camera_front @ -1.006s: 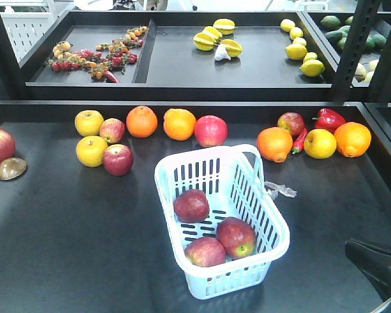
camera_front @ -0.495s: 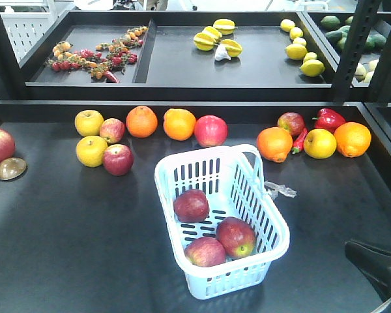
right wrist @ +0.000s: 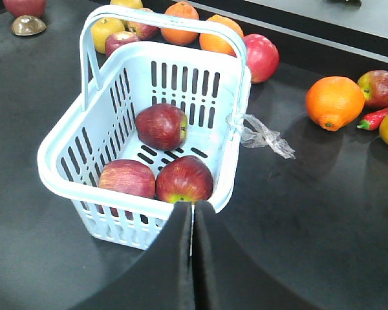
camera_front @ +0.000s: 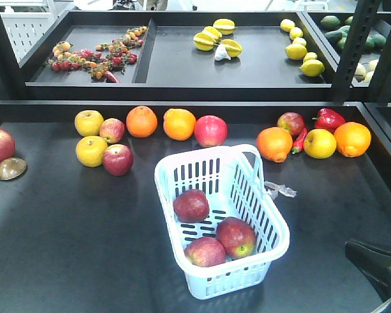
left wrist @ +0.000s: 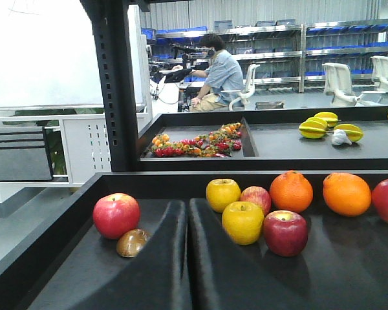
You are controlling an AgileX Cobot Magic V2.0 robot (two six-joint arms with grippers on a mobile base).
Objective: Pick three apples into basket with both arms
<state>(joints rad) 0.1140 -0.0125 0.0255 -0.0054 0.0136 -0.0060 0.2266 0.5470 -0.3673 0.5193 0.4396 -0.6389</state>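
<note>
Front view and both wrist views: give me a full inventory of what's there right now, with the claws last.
basket: one, pale blue-white, centre of the near tray.
apples: three, dark red, inside the basket.
loose red apples: five, along the tray's back and left.
yellow apples: three, two back left, one back right.
oranges: four, two back centre, two back right.
red peppers: a bell pepper and a chilli, back right.
brown round object: one, far left.
clear plastic scrap: tied at the basket's right side.
upper tray: cherry tomatoes, starfruit, lemons, green produce.
left claw: black, shut, empty, facing the left fruit.
right claw: black, shut, empty, at the basket's near rim.
</note>
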